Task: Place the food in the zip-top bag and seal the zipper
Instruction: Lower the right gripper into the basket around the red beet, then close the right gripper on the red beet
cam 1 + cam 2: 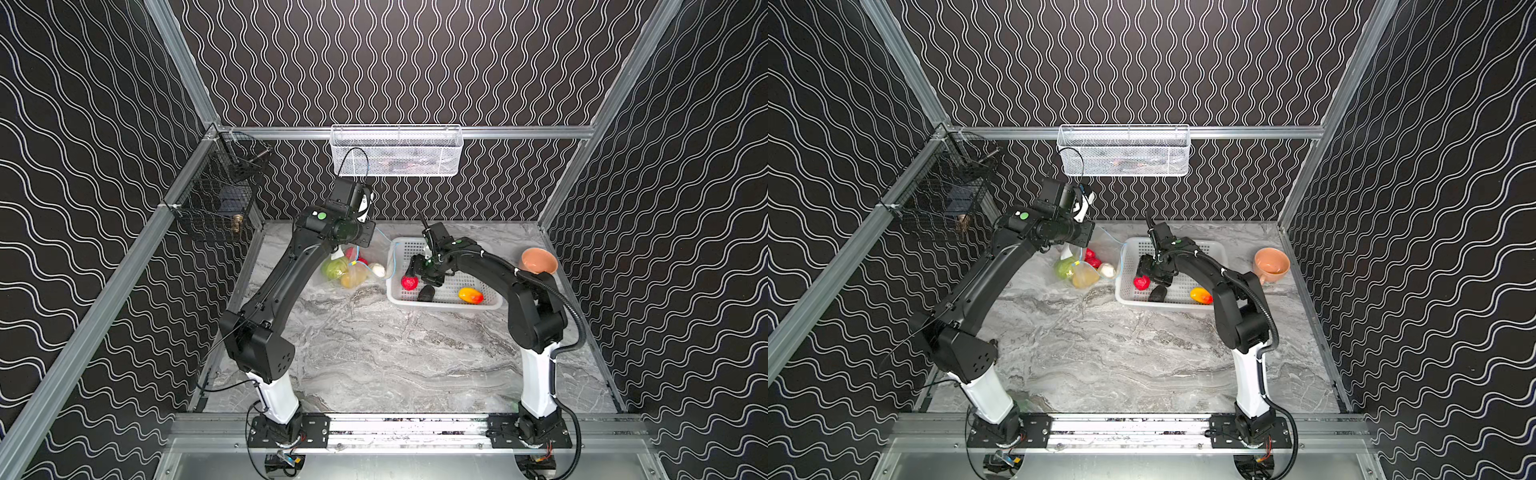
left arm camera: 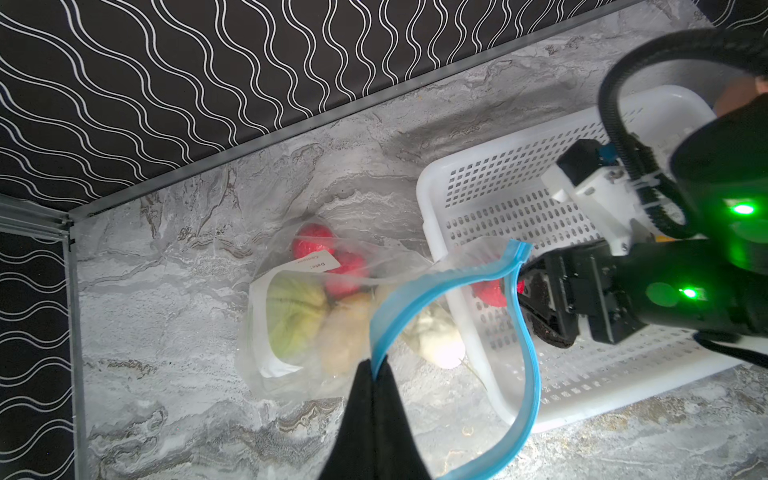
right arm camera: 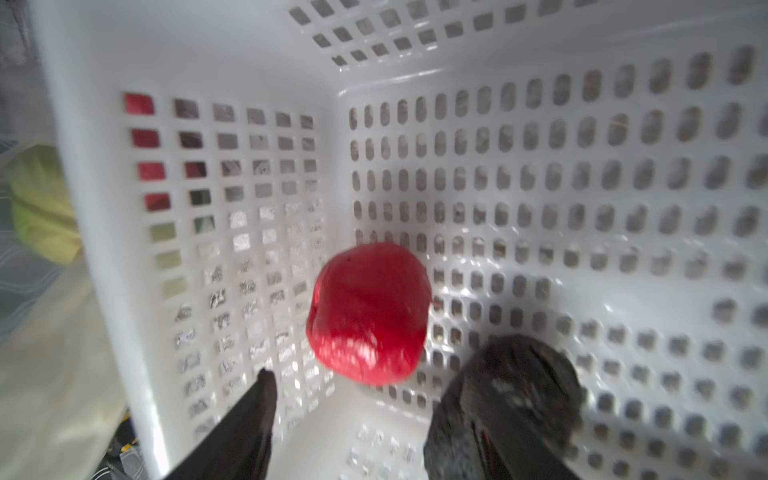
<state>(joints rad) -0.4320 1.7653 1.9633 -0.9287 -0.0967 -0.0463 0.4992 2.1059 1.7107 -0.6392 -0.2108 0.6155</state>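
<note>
At the basket's (image 1: pixel 440 305) near wall, the avocado (image 1: pixel 426 293) crowds the strawberry (image 3: pixel 370 313); the right gripper (image 2: pixel 534 301), jaws apart and empty, could knock it aside. Farther, toward the worktop's (image 1: pixel 374 353) far edge, the left gripper (image 2: pixel 376 370) pinches the zipper (image 2: pixel 516 254); the flimsy zip-top bag's (image 2: pixel 266 365) mouth may sag shut.

Both top views looked steeply down from far above onto the whole grey marbled tabletop (image 1: pixel 374 353), and were nearly identical. The left wrist camera looked along the left gripper (image 2: pixel 376 368) at the clear plastic zip-top bag (image 2: pixel 299 386) just beyond it. The right wrist camera sat close inside the white perforated plastic basket (image 3: pixel 540 62), facing a red toy strawberry (image 3: pixel 370 311) ahead of the right gripper (image 3: pixel 392 355). All views shared that basket and strawberry.
</note>
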